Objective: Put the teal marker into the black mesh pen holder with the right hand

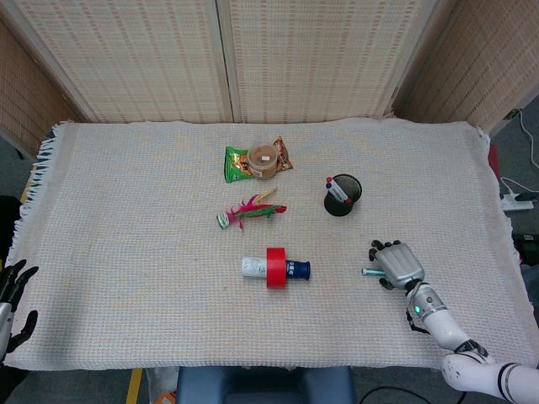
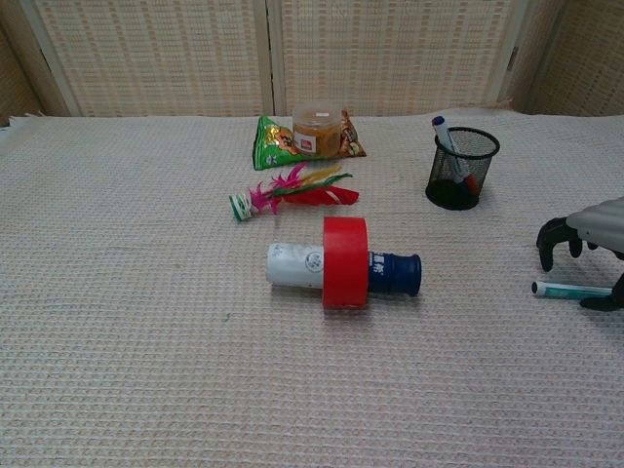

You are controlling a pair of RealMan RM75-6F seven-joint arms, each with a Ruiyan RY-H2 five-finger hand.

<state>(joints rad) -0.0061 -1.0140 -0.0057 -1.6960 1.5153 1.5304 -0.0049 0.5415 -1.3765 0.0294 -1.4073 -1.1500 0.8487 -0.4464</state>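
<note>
Fingers (image 2: 554, 237) of the right hand (image 1: 397, 264) curl over one teal marker (image 2: 570, 290), grip unclear; one black mesh pen holder (image 2: 462, 168) holds two pens; left hand (image 1: 15, 293) spread.

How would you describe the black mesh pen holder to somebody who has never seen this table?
On the cloth-covered table, look right of the centre, behind the right hand. The black mesh pen holder stands upright there, apart from everything else. It alone is a dark wire cup with pens in it.
</note>
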